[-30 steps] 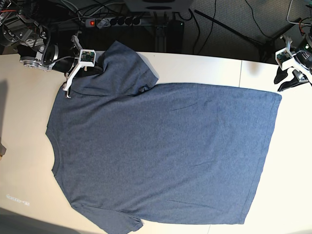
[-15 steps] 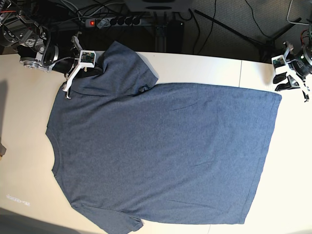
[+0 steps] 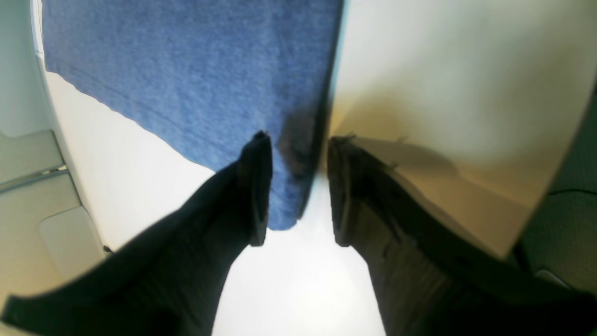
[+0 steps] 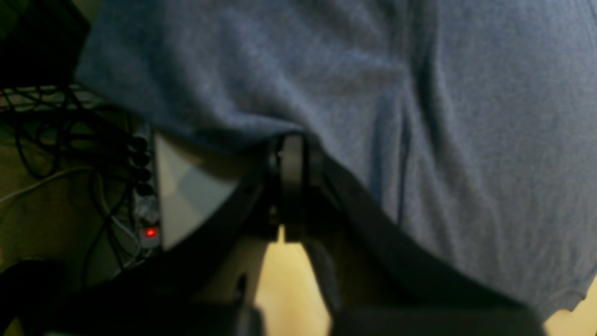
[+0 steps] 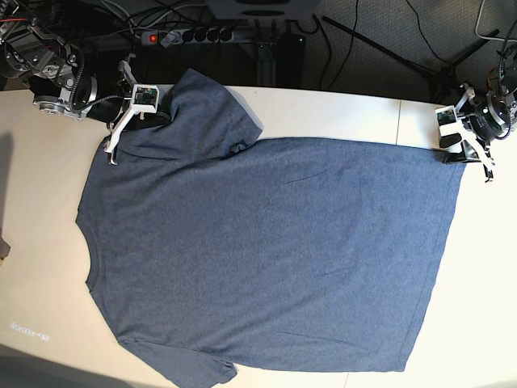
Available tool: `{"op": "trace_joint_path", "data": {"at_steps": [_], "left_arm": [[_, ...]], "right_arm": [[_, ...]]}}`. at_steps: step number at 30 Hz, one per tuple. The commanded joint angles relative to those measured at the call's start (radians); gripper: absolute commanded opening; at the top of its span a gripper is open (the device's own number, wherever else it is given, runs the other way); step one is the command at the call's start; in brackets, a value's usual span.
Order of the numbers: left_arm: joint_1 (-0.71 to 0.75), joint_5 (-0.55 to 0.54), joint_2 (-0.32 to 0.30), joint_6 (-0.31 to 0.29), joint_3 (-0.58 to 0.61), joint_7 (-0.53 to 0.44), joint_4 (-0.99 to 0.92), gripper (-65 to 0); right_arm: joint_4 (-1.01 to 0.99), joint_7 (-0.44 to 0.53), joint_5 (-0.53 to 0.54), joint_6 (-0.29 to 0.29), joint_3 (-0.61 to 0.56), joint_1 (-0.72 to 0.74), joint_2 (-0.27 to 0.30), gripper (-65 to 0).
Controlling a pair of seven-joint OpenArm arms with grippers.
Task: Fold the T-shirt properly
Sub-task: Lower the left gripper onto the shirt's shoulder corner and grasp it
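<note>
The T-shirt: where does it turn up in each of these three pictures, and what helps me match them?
Base view: the T-shirt lies flat across most of the table.
Left wrist view: its hem corner fills the upper left, between the open fingers of the left gripper.
Right wrist view: its sleeve fills the top and right, above the shut right gripper.
Landmark shared by the base and right wrist views: the power strip with its red light.

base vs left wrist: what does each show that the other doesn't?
Base only: the whole T-shirt spread flat, the right gripper at its sleeve, the power strip behind the table.
Left wrist only: a close view of the left gripper, jaws apart, straddling the hem corner.
Both: blue-grey fabric and pale tabletop.
</note>
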Motion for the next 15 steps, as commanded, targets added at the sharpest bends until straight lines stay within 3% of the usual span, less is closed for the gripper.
{"op": "trace_joint_path", "data": {"at_steps": [1, 12, 15], "left_arm": [[-0.010, 0.000, -0.022, 0.010, 0.010, 0.005, -0.004, -39.3], [-0.216, -0.021, -0.021, -0.002, 0.250, 0.009, -0.118, -37.9], [-0.274, -0.006, -0.019, -0.045, 0.315, -0.009, -0.163, -38.1]], "right_arm": [[-0.014, -0.094, -0.039, -0.003, -0.002, -0.004, 0.017, -65.0], [-0.014, -0.094, -0.039, -0.003, -0.002, -0.004, 0.017, -65.0], [-0.014, -0.094, -0.039, -0.004, -0.002, -0.004, 0.017, -65.0]]}}
